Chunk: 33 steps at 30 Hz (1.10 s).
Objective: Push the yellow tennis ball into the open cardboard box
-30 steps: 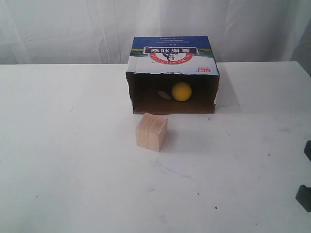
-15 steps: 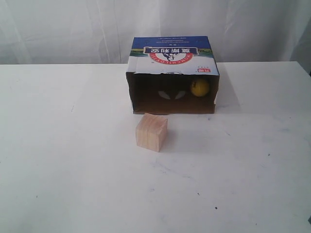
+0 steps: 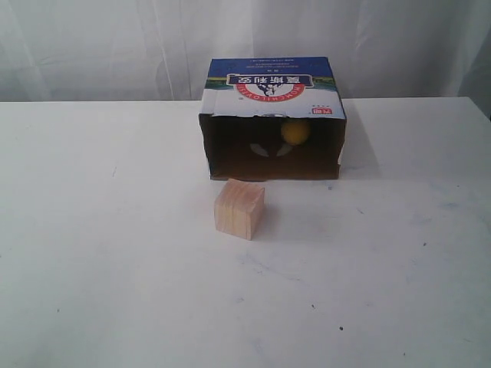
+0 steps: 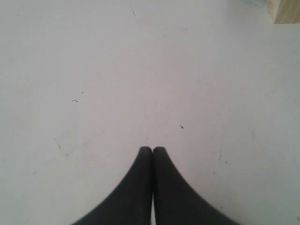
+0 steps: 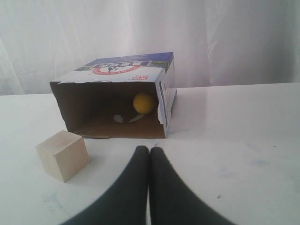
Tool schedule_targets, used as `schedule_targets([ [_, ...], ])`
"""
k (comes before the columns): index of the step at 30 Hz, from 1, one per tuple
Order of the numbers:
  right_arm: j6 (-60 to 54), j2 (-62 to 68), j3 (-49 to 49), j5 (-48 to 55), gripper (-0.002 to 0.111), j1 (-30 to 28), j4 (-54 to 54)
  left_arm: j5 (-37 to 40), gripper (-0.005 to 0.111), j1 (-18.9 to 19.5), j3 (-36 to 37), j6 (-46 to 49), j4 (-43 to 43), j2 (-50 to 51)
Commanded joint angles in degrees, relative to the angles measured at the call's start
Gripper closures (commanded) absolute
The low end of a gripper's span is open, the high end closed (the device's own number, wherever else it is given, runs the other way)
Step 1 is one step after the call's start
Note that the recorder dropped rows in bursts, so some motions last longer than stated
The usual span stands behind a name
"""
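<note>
Left gripper [image 4: 152, 149]: fingers pressed together, nothing held, bare white table [image 3: 115, 268] beneath. Right gripper [image 5: 149, 149]: fingers likewise closed and empty, pointing at the box mouth from well back. Pale wooden cube [image 3: 239, 208] stands just before the mouth, apart from it. Open cardboard box [image 3: 268, 88] lies midway along the far edge. Yellow tennis ball [image 3: 295, 131] sits deep inside, near the back. Ball looks light, smooth, quick to roll; nudge its middle with closed tips, don't pinch. Task appears met.
</note>
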Motion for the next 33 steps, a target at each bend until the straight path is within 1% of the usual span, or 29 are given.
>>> schedule_targets([
  [1,-0.1,-0.4,0.2,0.1,0.108,-0.2,0.2,0.9,0.107,-0.3,0.2,0.1,0.1,-0.3],
  [9,-0.6,-0.4,0.2,0.1,0.108,-0.2,-0.2,0.9,0.107,-0.3,0.2,0.1,0.1,-0.3],
  [16,-10.3,-0.4,0.2,0.1,0.108,-0.2,-0.2,0.9,0.107,-0.3,0.2,0.1,0.1,-0.3],
  [33,-10.6,-0.4,0.2,0.1,0.108,-0.2,-0.2,0.9,0.107,-0.3,0.2,0.1,0.1,-0.3],
])
